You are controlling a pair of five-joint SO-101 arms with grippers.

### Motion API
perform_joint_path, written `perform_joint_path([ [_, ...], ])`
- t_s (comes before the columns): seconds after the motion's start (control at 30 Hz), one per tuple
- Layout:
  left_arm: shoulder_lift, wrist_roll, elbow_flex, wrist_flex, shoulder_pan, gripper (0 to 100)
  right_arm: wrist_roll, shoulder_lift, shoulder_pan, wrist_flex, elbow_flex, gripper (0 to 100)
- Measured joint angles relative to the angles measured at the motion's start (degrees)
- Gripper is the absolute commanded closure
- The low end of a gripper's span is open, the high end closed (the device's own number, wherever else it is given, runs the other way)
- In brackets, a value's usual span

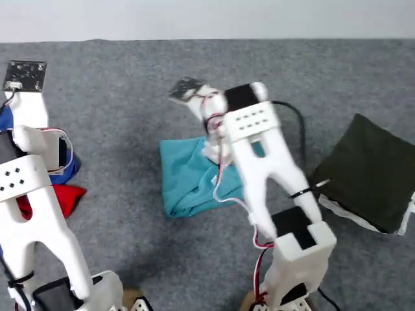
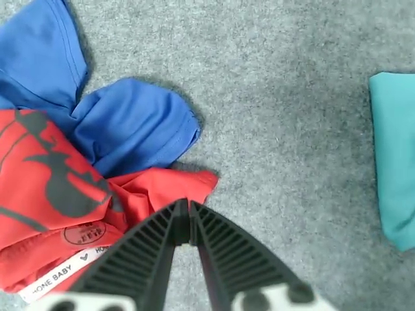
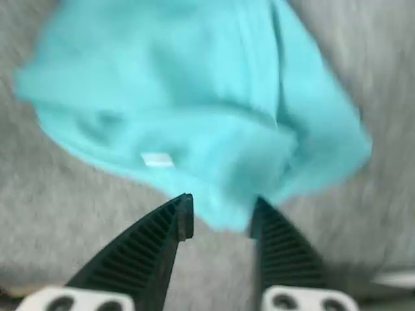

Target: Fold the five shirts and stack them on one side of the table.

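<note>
We look down on a grey carpeted bench point(image 1: 130, 97) with two white robot arms rising from its near edge.

A teal shirt point(image 1: 185, 178) lies at the middle of the bench, partly folded into a rough rectangle. The right arm reaches over its right portion. In the right wrist view, the right pincer point(image 3: 222, 217) is released, with its two black ribbed fingers set apart. A rumpled edge of the teal cloth lies below the gap between the tips. We cannot tell whether the fingers touch the cloth.

At the right side of the bench, a dark green shirt point(image 1: 369, 172) lies folded flat. It sits on top of a white garment point(image 1: 347, 212) whose edge peeks out along its near side.

At the left side, a blue shirt point(image 2: 130, 126) and a red shirt point(image 2: 39, 194) with a dark print lie crumpled together, the red one overlapping the blue. The left pincer point(image 2: 189, 217) is clenched with its tips pressed together and nothing between them. It hangs just above the corner of the red shirt.
</note>
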Motion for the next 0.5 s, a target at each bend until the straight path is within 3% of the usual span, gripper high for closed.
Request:
perform_joint_path([
  [0.23,0.00,0.00,0.00,0.00,0.00,99,-0.09,8.35,0.18,-3.25,0.00,98.8],
  [0.37,0.00,0.00,0.00,0.00,0.00,99,-0.09,11.16,3.60,3.87,0.00,98.9],
  [0.5,0.00,0.00,0.00,0.00,0.00,99,-0.09,10.73,8.88,4.75,3.34,98.9],
])
